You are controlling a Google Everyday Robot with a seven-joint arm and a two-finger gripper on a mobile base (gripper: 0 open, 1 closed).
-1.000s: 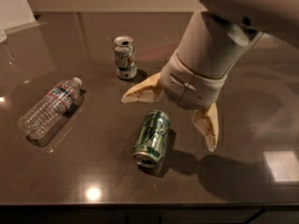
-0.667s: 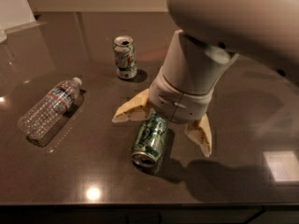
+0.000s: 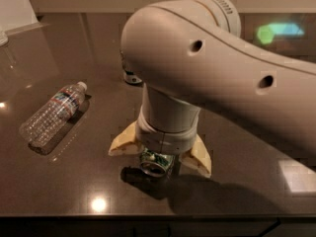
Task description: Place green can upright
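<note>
Stretching under everything is the dark glossy table point(image 3: 74, 191), and over its middle my big white arm point(image 3: 207, 68) reaches in from the far right and bends down toward the near edge. At its end my gripper point(image 3: 158, 161) hangs low over the tabletop, its two yellowish fingers point(image 3: 123, 145) splayed wide and gripping nothing. A clear plastic water bottle point(image 3: 52, 113) lies on its side well to the left. The green can point(image 3: 155, 164) lies on its side between my fingers, under the wrist, with a silver end facing the near edge. Behind my arm, on the far side, only the bottom of another can point(image 3: 131, 77) shows.
</note>
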